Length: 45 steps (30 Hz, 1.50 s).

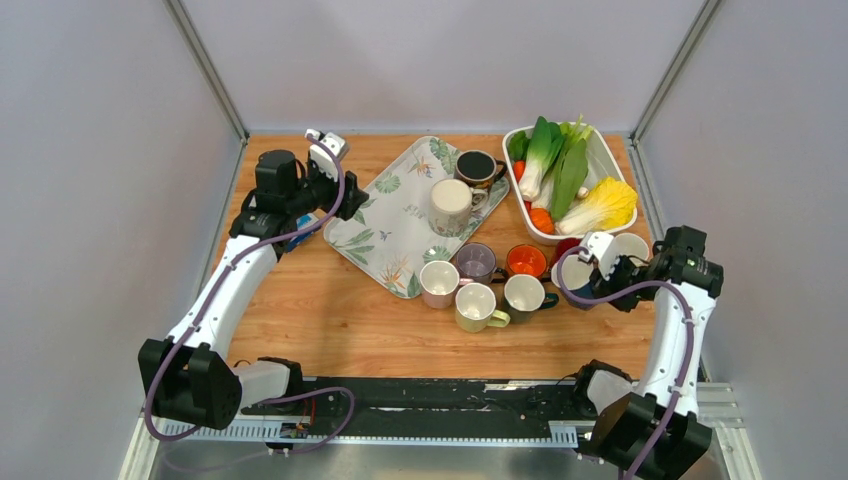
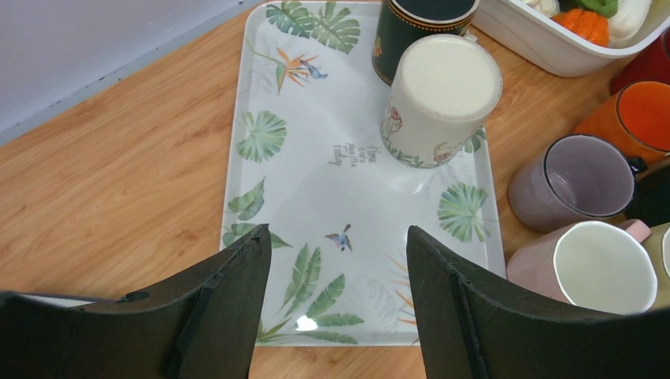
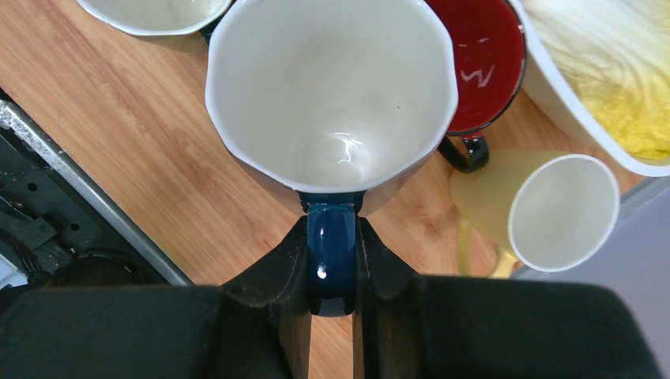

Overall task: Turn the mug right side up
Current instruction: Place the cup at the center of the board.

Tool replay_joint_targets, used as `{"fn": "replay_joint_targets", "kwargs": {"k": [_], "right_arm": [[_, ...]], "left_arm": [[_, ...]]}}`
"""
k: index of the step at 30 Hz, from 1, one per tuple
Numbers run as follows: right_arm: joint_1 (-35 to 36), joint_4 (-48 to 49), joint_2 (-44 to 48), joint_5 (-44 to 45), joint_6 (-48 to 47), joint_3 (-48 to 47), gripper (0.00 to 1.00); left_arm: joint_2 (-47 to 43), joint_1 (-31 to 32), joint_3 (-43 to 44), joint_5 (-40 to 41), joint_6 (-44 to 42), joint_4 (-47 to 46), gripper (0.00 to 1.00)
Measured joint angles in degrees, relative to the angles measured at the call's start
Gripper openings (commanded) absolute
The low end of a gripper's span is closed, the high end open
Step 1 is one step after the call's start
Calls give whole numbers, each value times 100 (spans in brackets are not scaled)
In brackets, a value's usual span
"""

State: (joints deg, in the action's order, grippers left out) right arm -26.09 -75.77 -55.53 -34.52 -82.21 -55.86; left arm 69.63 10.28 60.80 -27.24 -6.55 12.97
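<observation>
Facing up: blue-handled, white-lined mug (image 3: 332,103)

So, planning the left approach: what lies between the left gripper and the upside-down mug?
Between left gripper and upside-down mug, only bare leaf-print tray, per left wrist view.

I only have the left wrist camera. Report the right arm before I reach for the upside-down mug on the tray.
Observer: The right gripper is shut on the blue handle of a white-lined mug.
Operator: Confirm it is off the tray.
Observer: Confirmed. In the top view it sits beside the vegetable bin, well clear of the tray.
Operator: Now give me the handle direction on my target.
Observer: From above, the handle of the upside-down mug seems to point away from the left gripper, toward the dark mug.
</observation>
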Motion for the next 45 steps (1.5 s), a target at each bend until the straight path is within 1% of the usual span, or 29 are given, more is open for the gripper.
{"fn": "replay_joint_targets", "kwargs": {"k": [7,14,19,23,25,28,32,34,39,45], "right_arm": [[-61,140,44,-4,-2,295,0],[-313,295,-7,-42,-48,586,0],[-363,588,-44,-103,-214,914,0],[-391,778,-116,-118,-407,1318,4],[-452,837,-111,-181,-470,1351,8],[-568,863,-94,-254,-553,1414,18],[-761,887,-74,-345,-693,1502,27],[-885,1056,-111,-275,-841,1578,31],[-1193,1226,-485,90,-1178,1928,34],[-1386,1276,-531,258,-1445,1989,37]], "left_arm": [[0,0,0,-2,2,46,70],[0,0,0,-11,26,105,70],[0,0,0,-13,28,109,70],[0,0,0,-42,22,114,69],[0,0,0,-59,15,122,69],[0,0,0,-68,2,142,69],[0,0,0,-72,2,144,69],[0,0,0,-74,2,144,69],[0,0,0,-74,0,153,69],[0,0,-2,-74,-2,151,69]]}}
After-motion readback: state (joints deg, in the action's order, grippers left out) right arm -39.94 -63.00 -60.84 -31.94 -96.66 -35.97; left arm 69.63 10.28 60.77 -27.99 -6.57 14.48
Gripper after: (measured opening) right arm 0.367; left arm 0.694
